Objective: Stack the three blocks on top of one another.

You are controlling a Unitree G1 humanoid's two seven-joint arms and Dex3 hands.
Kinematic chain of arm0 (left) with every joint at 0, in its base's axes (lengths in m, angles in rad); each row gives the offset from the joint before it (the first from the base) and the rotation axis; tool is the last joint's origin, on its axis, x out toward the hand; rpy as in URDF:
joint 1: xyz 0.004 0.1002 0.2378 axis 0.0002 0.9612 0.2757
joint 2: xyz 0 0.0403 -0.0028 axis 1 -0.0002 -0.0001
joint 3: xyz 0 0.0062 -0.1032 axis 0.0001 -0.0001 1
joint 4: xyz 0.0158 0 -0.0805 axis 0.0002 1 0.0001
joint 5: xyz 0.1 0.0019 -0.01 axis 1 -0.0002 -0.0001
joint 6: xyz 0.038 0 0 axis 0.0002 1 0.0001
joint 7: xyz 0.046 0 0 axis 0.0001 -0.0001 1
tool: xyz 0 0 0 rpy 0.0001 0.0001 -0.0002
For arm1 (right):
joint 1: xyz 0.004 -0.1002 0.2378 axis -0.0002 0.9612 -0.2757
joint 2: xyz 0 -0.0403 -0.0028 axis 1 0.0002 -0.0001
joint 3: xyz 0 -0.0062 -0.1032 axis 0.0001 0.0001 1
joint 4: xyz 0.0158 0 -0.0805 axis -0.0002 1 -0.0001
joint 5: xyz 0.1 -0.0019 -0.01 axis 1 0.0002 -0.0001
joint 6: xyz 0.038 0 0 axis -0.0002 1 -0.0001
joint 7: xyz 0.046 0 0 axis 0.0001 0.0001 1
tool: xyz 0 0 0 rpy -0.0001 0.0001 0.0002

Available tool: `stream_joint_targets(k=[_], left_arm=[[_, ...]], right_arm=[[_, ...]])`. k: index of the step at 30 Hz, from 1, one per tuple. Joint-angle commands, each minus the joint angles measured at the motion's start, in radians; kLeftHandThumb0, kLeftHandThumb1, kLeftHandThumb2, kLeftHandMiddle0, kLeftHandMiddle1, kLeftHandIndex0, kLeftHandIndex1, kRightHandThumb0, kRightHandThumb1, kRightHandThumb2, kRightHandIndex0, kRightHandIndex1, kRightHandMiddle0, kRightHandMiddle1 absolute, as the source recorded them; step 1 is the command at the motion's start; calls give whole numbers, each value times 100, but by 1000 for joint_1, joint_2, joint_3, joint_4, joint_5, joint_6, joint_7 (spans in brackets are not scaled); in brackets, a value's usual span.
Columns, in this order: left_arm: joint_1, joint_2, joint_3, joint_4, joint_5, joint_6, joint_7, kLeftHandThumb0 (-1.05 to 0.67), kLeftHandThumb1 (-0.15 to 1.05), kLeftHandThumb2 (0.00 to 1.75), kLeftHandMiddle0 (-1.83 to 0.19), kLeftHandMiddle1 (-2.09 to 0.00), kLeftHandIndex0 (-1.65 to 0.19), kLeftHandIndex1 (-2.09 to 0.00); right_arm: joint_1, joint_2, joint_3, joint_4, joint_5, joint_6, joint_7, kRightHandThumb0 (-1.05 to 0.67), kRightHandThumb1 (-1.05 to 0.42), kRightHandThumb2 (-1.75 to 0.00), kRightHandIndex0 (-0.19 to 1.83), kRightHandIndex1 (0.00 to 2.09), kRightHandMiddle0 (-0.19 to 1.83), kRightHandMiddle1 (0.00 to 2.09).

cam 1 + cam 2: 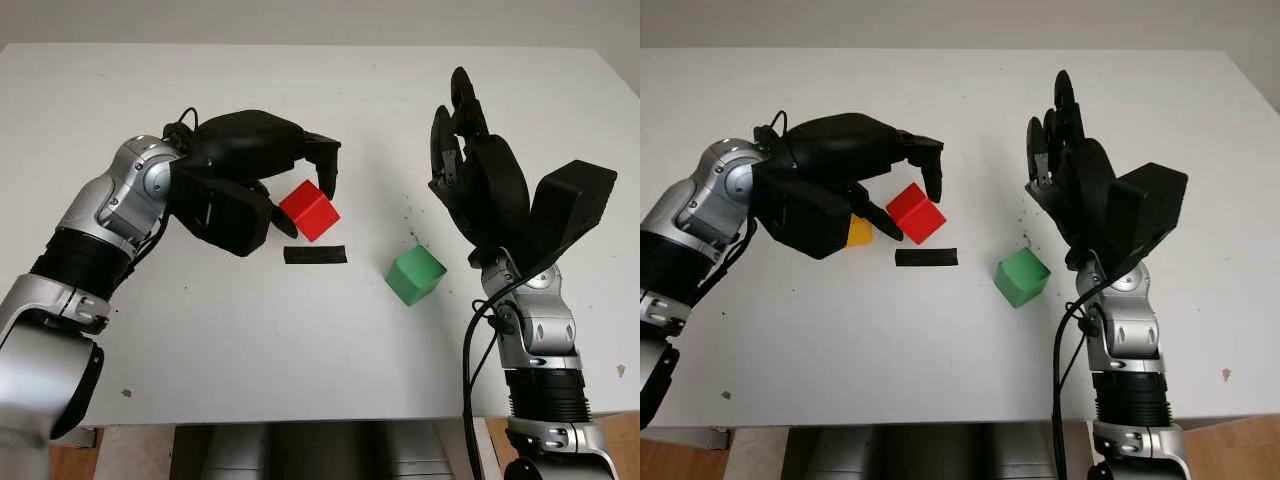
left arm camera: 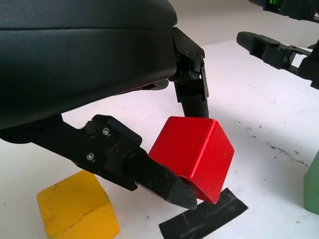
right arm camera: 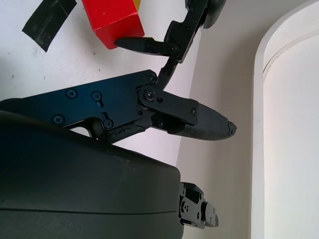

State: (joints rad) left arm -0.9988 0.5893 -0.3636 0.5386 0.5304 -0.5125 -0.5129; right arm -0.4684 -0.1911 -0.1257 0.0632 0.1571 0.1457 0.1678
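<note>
My left hand [image 1: 309,208] is shut on the red block [image 1: 916,213], pinching it between thumb and a fingertip. The block [image 2: 194,154] hangs tilted, well above the white table [image 1: 300,340]. Under that hand's palm the yellow block [image 1: 859,231] sits on the table, to the left of the red one. The green block [image 1: 415,275] stands alone on the table further right. My right hand [image 1: 455,140] is open and raised above the table, just right of the green block and holding nothing.
A strip of black tape [image 1: 315,254] lies flat on the table just in front of the red block. The table's front edge [image 1: 330,420] runs close to my arms.
</note>
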Motion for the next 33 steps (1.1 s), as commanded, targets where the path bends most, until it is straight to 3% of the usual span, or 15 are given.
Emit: stream_joint_targets(k=[1,6,18,28,33], left_arm=[[11,-6,-9,-17,6,-11,2,-32,97,5,-23,-6,-26,-169],[9,-22,-23,2,21,-13,-5,-32,98,5,-22,-5,-25,-173],[-56,-1,-94,47,175,-146,35,-31,95,5,-19,-4,-26,-173],[-119,6,-154,104,289,-280,114,-36,92,5,-18,-5,-28,-166],[-138,2,-176,144,348,-333,225,-40,91,5,-20,-6,-30,-160]], right_arm=[[14,3,4,-23,-1,-7,1,-61,-105,-68,-19,0,-19,0],[15,11,1,-21,6,-6,-4,-61,-105,-67,-19,0,-19,0],[22,24,3,-17,2,-20,-13,-62,-105,-67,-19,0,-19,0],[24,39,4,-23,-1,-15,-35,-62,-105,-66,-19,0,-19,0],[25,41,4,-23,1,-18,-34,-61,-105,-66,-19,0,-19,0]])
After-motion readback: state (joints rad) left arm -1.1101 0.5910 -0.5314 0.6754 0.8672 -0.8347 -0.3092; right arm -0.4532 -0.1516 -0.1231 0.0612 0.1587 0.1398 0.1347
